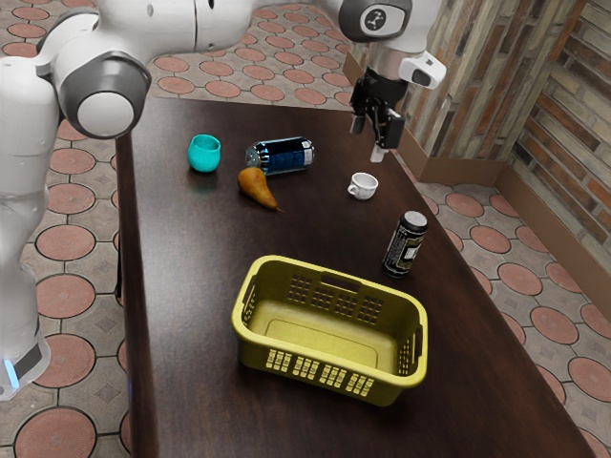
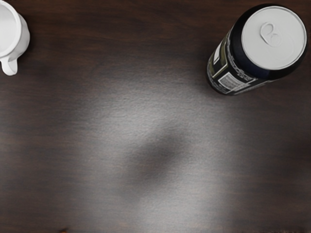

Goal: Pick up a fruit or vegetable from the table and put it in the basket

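- Hanging above the table (image 1: 191, 248) with the gripper (image 1: 368, 140), near the white cup (image 1: 363, 186), with fingers (image 1: 378, 153) spread apart, released.
- Looking down, in the wrist view, on dark wood with a pale sheen and a soft shadow, plus part of the white cup and the can (image 1: 406, 245).
- Pear (image 1: 255, 187) on the table, lying on its side, outside the basket (image 1: 331, 380), with its narrow end toward the exterior view's right.
- Bottle (image 1: 282, 156) right by the pear, also on its side; too close to tell whether touching.
- Teal cup (image 1: 203, 155) upright, near both, toward the exterior view's left.
- Can upright, between white cup and basket.
- Yellow basket upright, well apart from the pear, with its inner floor in plain sight.
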